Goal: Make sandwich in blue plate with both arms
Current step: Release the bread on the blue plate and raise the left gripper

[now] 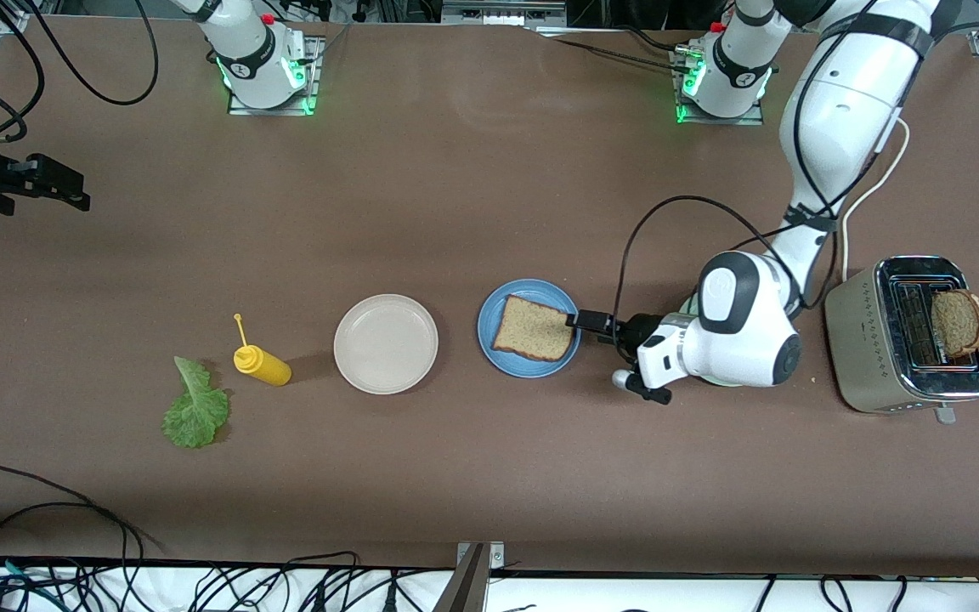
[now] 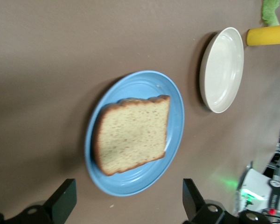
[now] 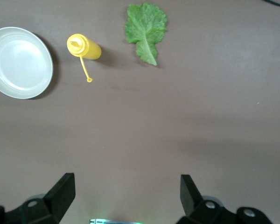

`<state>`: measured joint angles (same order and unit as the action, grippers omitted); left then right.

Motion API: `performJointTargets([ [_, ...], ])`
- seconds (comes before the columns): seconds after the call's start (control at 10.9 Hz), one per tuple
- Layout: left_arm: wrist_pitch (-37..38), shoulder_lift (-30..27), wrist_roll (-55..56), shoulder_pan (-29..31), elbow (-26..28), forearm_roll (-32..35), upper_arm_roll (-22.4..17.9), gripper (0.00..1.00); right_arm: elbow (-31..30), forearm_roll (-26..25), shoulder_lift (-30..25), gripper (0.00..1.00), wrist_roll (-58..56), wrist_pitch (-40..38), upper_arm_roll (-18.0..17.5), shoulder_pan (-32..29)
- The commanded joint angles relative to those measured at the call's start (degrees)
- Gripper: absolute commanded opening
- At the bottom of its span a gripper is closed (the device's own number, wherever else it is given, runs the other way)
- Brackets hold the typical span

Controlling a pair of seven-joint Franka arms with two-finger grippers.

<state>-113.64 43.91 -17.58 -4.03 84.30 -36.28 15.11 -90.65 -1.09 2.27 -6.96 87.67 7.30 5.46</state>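
Observation:
The blue plate [image 1: 498, 344] [image 2: 172, 100] lies mid-table with one brown bread slice [image 1: 534, 328] [image 2: 133, 135] flat on it. My left gripper [image 1: 589, 323] [image 2: 128, 186] hovers low beside the plate, toward the left arm's end of the table. It is open, with nothing between its fingers and clear of the bread. A second bread slice [image 1: 959, 321] stands in the toaster [image 1: 859, 340]. The green lettuce leaf [image 1: 195, 408] [image 3: 146, 28] lies on the table toward the right arm's end. My right gripper [image 3: 126, 182] waits high over the table, open and empty.
A beige plate [image 1: 386, 343] [image 2: 221, 70] [image 3: 19, 62] sits beside the blue plate toward the right arm's end. Between it and the lettuce lies a yellow mustard bottle [image 1: 262, 364] [image 3: 85, 47]. Cables run along the table edge nearest the camera.

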Motion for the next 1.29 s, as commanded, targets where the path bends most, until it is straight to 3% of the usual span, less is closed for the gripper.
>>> performJointTargets([
  [0.0, 0.87, -4.88, 0.00, 0.42, 1.04, 8.74, -0.52, 1.00, 1.09, 6.79, -0.16, 1.00, -0.16, -2.41, 0.17, -0.02],
  [0.64, 4.03, -16.91, 1.32, 5.77, 1.92, 33.08, -0.52, 1.00, 1.09, 4.45, 3.35, 1.00, -0.42, -0.04, 0.08, 0.07],
  [0.92, 9.73, -24.90, 1.41, 5.87, 1.83, 42.84, -0.52, 1.00, 1.18, 4.43, 5.28, 1.00, -0.86, 2.94, -0.01, 0.33],
  [1.2, 16.58, -31.68, 5.33, 6.84, 1.21, 43.58, -0.44, 1.00, 5.47, 4.52, 10.72, 1.00, -0.86, 4.53, -0.10, 0.42],
])
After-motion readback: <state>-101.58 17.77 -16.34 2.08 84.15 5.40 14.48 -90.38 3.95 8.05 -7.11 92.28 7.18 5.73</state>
